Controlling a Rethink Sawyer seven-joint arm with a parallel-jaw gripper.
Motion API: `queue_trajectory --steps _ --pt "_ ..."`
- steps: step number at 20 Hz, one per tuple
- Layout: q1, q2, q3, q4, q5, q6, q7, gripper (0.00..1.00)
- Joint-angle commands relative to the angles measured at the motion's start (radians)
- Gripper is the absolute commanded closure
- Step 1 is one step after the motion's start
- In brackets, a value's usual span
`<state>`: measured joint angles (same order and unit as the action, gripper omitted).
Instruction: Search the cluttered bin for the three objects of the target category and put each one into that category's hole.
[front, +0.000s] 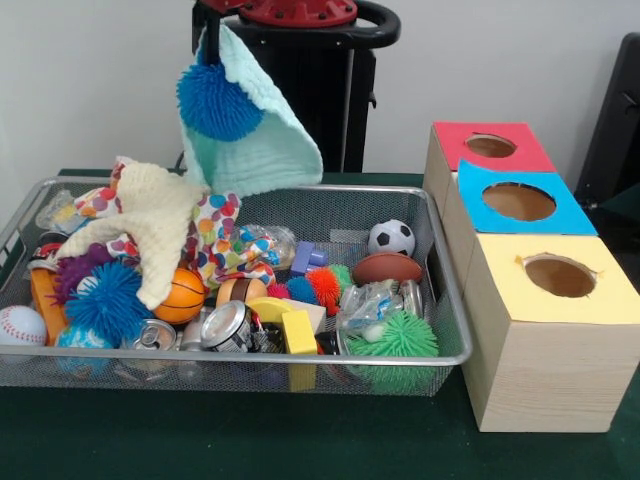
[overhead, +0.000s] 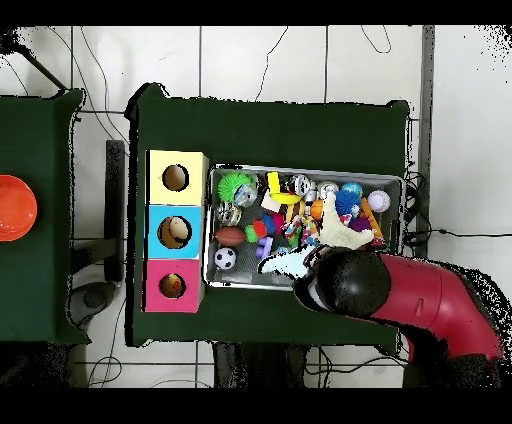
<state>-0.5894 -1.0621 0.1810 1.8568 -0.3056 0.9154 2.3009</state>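
Yellow-topped box (front: 553, 330): nearest of 3 wooden boxes, round hole (front: 559, 276) in its top; blue-topped box (front: 520, 203) and red-topped box (front: 489, 146) behind it toward 12 o'clock.
Wire bin (front: 300, 360): on the green table (front: 200, 440), at 9 o'clock of the boxes, full of clutter.
Bin contents: green spiky ball (front: 398, 340) at the front right, small football (front: 386, 267), soccer ball (front: 391, 237), mini basketball (front: 183, 295), baseball (front: 20, 326), cans (front: 226, 326), cream knit cloth (front: 155, 225).
Claw (front: 212, 40): above the bin's back edge, clenched on a mint cloth (front: 262, 135) hanging clear of the clutter.
Blue spiky ball (front: 217, 102): lifted with the cloth, against its front; whether gripped cannot be told.
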Motion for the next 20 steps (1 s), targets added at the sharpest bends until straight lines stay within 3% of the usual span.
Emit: queue_trajectory --steps 1,13,20 --pt "-0.031 -0.081 0.103 0.072 -0.01 0.158 -0.347 1.0" --pt "-0.031 -0.173 0.101 0.073 0.014 0.267 -0.376 1.0" --pt "-0.023 -0.165 0.105 0.102 0.014 0.223 -0.336 1.0"
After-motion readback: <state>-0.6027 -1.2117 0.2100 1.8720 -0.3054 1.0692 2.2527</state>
